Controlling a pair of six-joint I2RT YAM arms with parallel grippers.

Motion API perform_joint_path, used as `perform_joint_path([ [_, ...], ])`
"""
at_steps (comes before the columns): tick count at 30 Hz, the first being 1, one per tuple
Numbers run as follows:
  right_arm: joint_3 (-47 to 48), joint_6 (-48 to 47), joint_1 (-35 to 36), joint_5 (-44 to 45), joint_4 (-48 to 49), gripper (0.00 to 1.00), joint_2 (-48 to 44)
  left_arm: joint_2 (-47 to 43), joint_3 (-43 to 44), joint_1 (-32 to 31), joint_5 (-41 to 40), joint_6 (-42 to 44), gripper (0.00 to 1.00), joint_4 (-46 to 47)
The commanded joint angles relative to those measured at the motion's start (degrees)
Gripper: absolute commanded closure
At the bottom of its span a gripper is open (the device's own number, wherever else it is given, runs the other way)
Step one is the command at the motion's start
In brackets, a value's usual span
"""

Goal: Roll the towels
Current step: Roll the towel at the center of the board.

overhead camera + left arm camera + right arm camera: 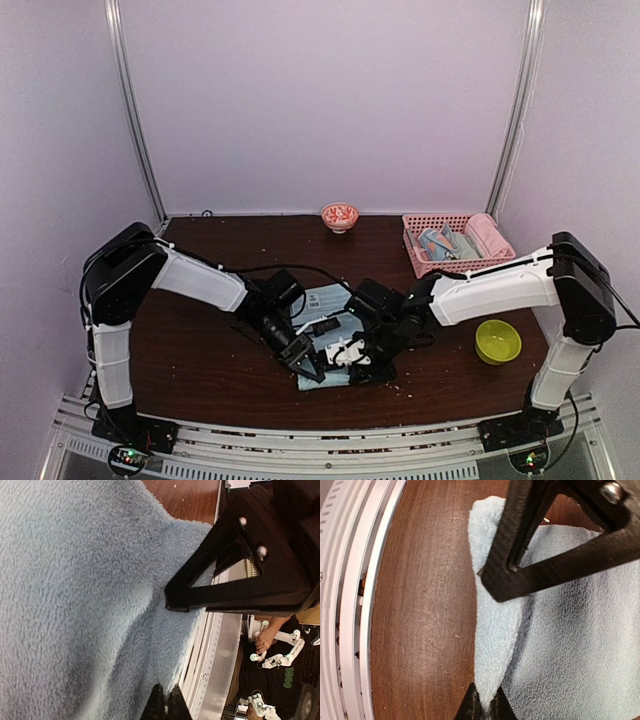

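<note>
**Top external view: both arms meet at the near edge of a plain towel**

The plain towel (325, 300), soft and light blue, lies flat at the middle of the dark brown worktop (200, 330). Its near edge is close to the front rail. The left gripper (308, 368) and the right gripper (352, 362) reach down to that edge side by side, the left at the left corner.

In the left wrist view, the left gripper (169, 645) has its jaws closed. The plain towel (75, 605) rises in a soft ridge between the tips, which appear to pinch its edge.

In the right wrist view, the right gripper (485, 640) has its jaws drawn together on a raised fold of the plain towel (580, 630). The fold stands up from the wood and narrows into the lower fingertip.

A spotted towel (440, 243) lies in the pink basket (455, 268) at the far right, beside a pink cloth (487, 235). A lime-green bowl (497, 341) sits near the right arm, and a small red-and-white bowl (340, 216) stands at the back edge.
</note>
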Motion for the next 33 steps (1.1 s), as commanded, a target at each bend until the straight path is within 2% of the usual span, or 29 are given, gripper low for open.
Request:
perform_joint_path([
  [1,6.06,-0.24,-5.39,-10.15,-13.65,0.98,6.52,-0.15,1.13,0.52,0.47,1.27,1.00,-3.68],
  [5,12.81,-3.32,-9.61,-16.03,-22.60,0.98,15.42,1.51,2.72,0.84,-1.12,1.46,1.00,-3.62],
  [12,19.63,-4.14,-14.72,-20.23,-28.31,0.99,25.48,-1.51,-0.37,4.55,-7.33,-2.38,0.99,0.21],
  [17,23.90,-2.65,-15.47,-19.81,-30.62,0.99,29.44,-8.43,-4.20,5.16,-16.16,-4.10,0.83,2.88],
  [21,27.95,-1.88,-15.64,-18.94,-34.15,0.99,33.77,-16.59,-4.97,5.11,-31.25,-2.51,0.71,2.46],
  [23,28.73,-0.53,-15.67,-18.22,-33.95,0.99,35.18,-21.92,-5.69,2.53,-41.67,1.99,0.66,3.59],
  [25,29.23,0.73,-15.67,-17.29,-33.47,0.99,36.25,-28.12,-6.67,-4.27,-55.47,8.91,0.63,5.45],
  [27,29.89,1.76,-15.71,-16.57,-33.19,0.99,37.26,-30.64,-7.73,-11.05,-63.35,17.26,0.59,7.22],
  [29,30.23,2.59,-15.76,-16.30,-33.05,0.99,38.11,-30.21,-7.70,-15.50,-64.58,22.23,0.57,7.31],
  [33,30.63,2.89,-15.74,-16.99,-33.21,0.99,39.00,-24.06,-4.21,-19.11,-63.46,26.96,0.56,1.93],
])
